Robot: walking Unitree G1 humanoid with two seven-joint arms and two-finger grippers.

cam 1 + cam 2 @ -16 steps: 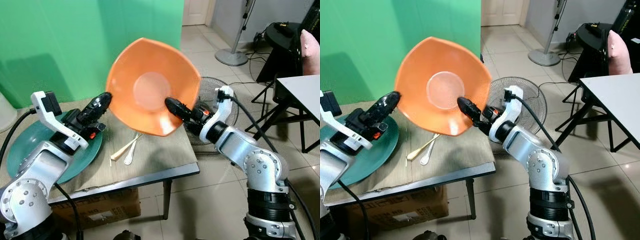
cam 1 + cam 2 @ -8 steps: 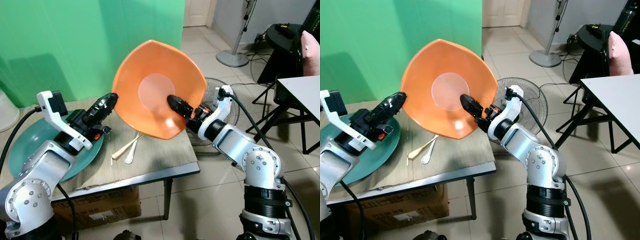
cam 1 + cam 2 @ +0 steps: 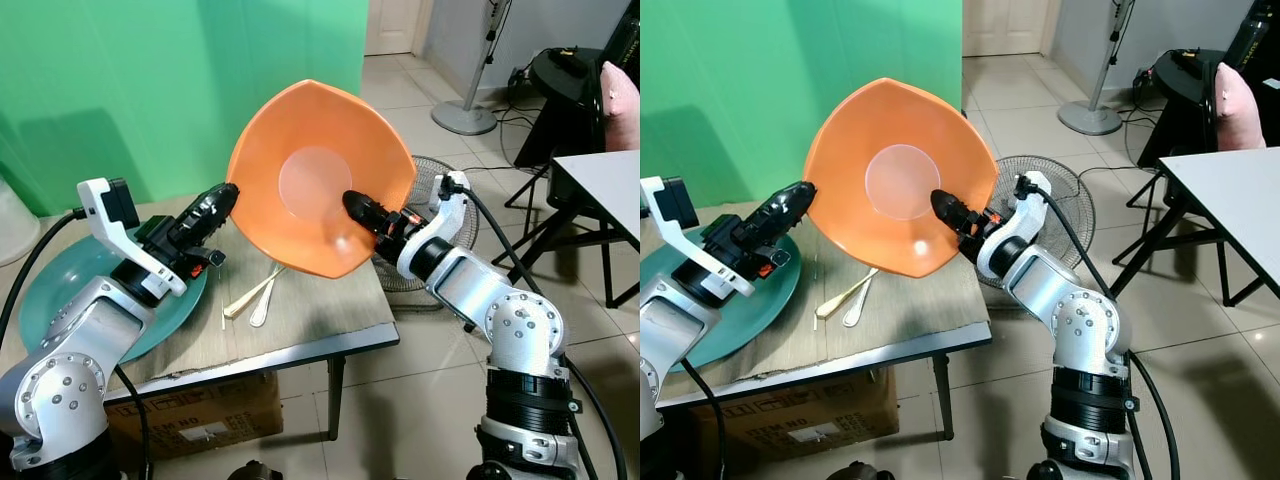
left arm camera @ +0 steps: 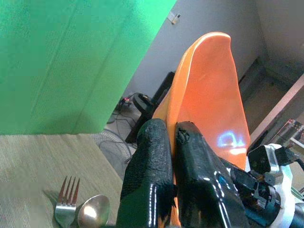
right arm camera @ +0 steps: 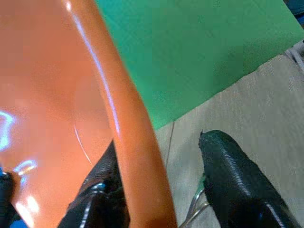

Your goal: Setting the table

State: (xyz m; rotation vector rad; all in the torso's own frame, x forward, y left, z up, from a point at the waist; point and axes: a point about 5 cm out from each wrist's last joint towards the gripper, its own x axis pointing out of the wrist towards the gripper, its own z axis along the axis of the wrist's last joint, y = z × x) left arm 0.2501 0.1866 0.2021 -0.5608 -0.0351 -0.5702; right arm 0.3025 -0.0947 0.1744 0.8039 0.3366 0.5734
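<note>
A big orange bowl (image 3: 300, 180) hangs tilted above the table (image 3: 320, 310), its inside facing me. My left gripper (image 3: 222, 195) is shut on the bowl's left rim; the left wrist view has its fingers (image 4: 147, 161) pinching the orange edge (image 4: 209, 95). My right gripper (image 3: 358, 207) is at the lower right rim, open. In the right wrist view one finger (image 5: 95, 199) lies inside the bowl (image 5: 47, 95) and the other (image 5: 232, 180) stands off the rim with a gap. A dark green plate (image 3: 60, 290) lies on the table's left. A fork and spoon (image 3: 255, 295) lie under the bowl.
A floor fan (image 3: 425, 170) lies just past the table's right end, behind my right arm. A white table (image 3: 610, 185) with black legs stands farther right. A cardboard box (image 3: 200, 420) sits under the table. A green screen backs the scene.
The bowl and both grippers have shifted a little to the right. The left arm has followed the rim. The right finger inside the bowl sits slightly higher on the wall.
</note>
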